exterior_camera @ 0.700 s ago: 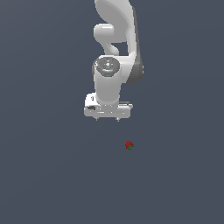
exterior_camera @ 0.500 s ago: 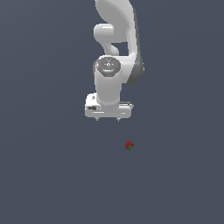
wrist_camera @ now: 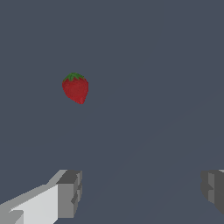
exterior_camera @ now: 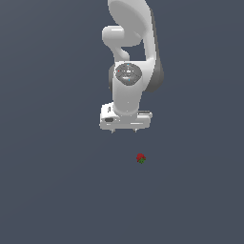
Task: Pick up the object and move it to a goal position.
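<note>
From my station I see the white arm hanging over the plain dark grey worktop, with the gripper pointing down at its lower end. The strawberry lies on the worktop, apart from the gripper, below it in the exterior view and a little toward the exterior view's right. Nothing touches it.

In the wrist view the strawberry shows clearly: a red body with a green leafy cap, lying on its side on the grey surface, small against the gripper. The two fingers stand far apart at the edges of that picture, with only bare worktop between them, so the jaws are open and hold nothing. The strawberry is well off the line between the fingers, nearer to one finger's side than the other.

Compared with the pictures from a moment earlier, the arm has shifted toward the exterior view's right: the gripper's body sat further to the exterior view's left of the strawberry then, and now its right end is almost above the fruit's column in the picture. The wrist joint has come across with it. The gripper's height above the worktop looks much the same as before. The strawberry itself has not moved; it sits at the same spot on the worktop in all three exterior pictures.
</note>
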